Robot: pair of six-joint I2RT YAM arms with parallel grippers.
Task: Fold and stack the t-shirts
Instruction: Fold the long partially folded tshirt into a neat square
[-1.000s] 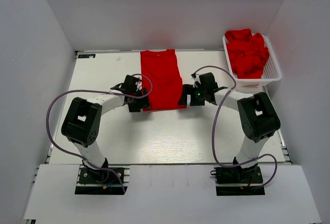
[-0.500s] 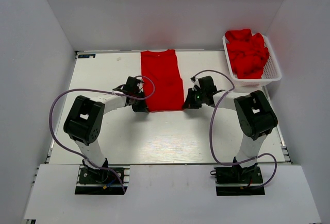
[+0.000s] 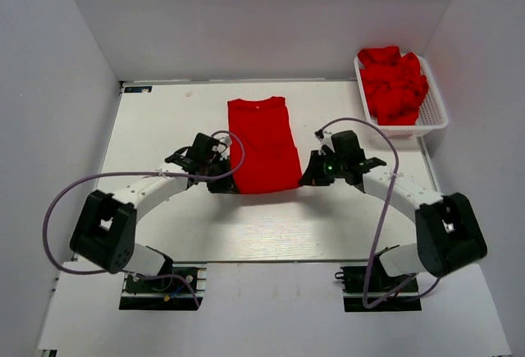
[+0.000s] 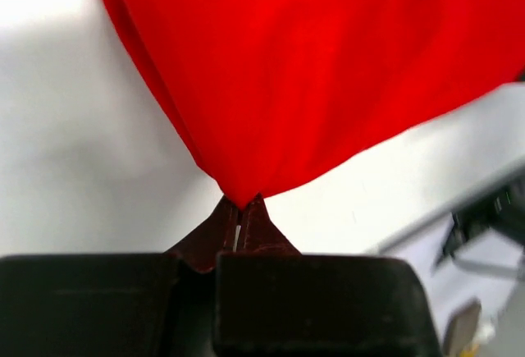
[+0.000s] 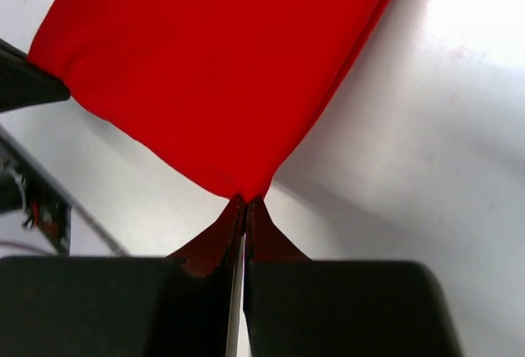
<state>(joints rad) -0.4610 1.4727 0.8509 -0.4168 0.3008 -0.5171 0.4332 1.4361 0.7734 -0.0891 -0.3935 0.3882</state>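
Lying lengthwise near-to-far, the t-shirt [image 3: 262, 145] points its collar [image 3: 255, 102] away.

The top view looks down from high on the near side of the shirt [image 3: 262, 144] over the whole tabletop [image 3: 164, 127], while each wrist view sits close at one near corner of the shirt, which all three views share.

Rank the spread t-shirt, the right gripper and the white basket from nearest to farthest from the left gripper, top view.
1. spread t-shirt: near-left corner pinched in the left gripper.
2. right gripper: across the shirt's near edge, clamping its right corner.
3. white basket: far right corner, well beyond.
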